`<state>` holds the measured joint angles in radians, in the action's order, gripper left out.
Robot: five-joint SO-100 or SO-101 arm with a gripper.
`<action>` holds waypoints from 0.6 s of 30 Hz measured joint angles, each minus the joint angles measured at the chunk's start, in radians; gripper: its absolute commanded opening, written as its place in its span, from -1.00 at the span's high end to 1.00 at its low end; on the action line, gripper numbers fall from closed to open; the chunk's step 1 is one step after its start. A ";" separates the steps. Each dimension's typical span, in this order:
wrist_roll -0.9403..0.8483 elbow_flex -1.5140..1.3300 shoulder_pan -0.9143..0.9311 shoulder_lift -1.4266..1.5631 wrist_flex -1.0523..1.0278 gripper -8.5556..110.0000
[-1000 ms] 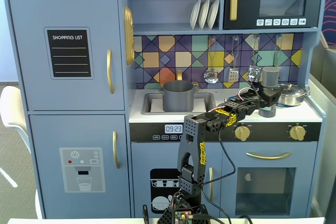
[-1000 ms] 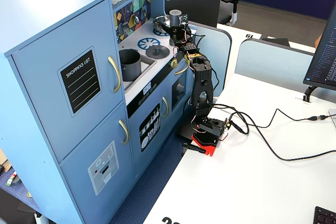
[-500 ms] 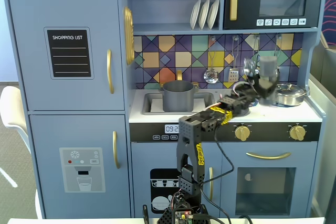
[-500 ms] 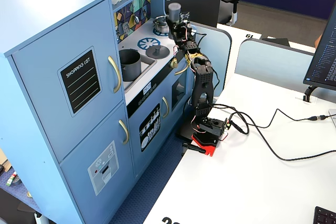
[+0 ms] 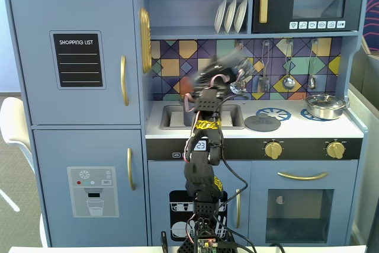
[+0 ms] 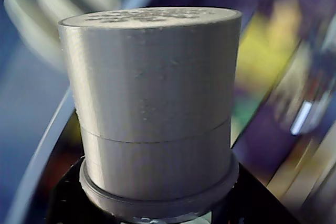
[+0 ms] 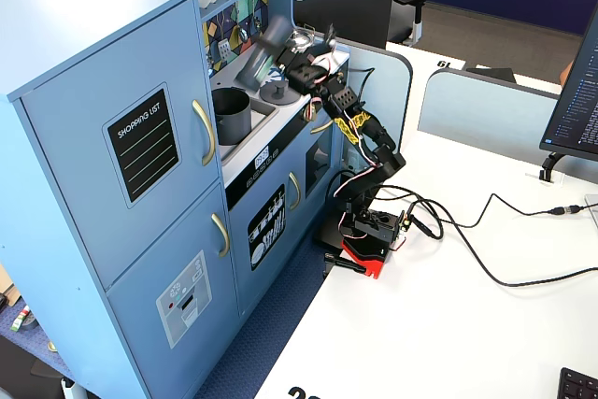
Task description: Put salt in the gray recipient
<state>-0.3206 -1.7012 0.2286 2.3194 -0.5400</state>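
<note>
A grey cylindrical salt shaker (image 6: 152,108) with a perforated top fills the wrist view, and black jaws clamp its base. My gripper (image 6: 157,205) is shut on it. In a fixed view the gripper (image 5: 228,68) is blurred, raised above the sink (image 5: 172,117) in front of the tiled back wall. In another fixed view the blurred shaker (image 7: 260,55) is tilted, above and to the right of the dark grey recipient (image 7: 231,115) that stands in the sink. The arm hides the recipient in the front fixed view.
A steel pot (image 5: 324,106) sits on the right burner and a grey lid (image 5: 262,123) on the left burner. Utensils (image 5: 288,66) hang on the back wall. Plates (image 5: 231,15) stand on the shelf above. The arm base (image 7: 369,231) sits on a white desk.
</note>
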 measured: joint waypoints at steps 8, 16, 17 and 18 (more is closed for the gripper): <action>0.568 -0.014 -0.284 -0.018 -0.018 0.86; 1.129 0.153 -0.331 -0.213 -0.018 0.86; 1.183 0.167 -0.331 -0.233 -0.018 0.86; 1.226 0.179 -0.328 -0.252 -0.018 0.86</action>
<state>0.9050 -1.5217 -0.0997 2.0678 -0.5584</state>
